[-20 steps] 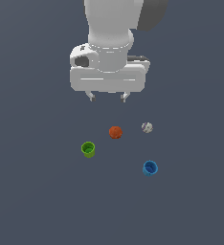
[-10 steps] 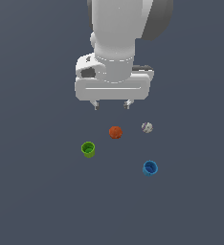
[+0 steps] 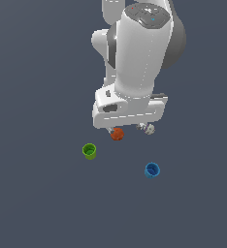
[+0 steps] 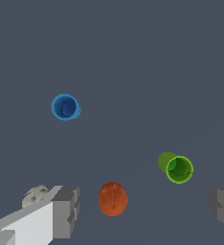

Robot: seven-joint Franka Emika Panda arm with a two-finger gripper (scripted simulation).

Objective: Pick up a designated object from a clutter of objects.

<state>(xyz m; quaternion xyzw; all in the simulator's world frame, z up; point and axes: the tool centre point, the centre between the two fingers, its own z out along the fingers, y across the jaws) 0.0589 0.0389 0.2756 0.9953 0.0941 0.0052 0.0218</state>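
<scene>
Blue cup [image 4: 65,106] clear of fingers [image 4: 66,211]

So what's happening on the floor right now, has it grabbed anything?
Nothing is held. The white Panda arm's gripper hangs open and empty above the clutter, its fingers spread either side of the orange-red ball. The small blue tapered cup it is meant to pick stands untouched, apart from the gripper. The green cup and the whitish-grey mottled ball also sit free on the dark grey surface.
</scene>
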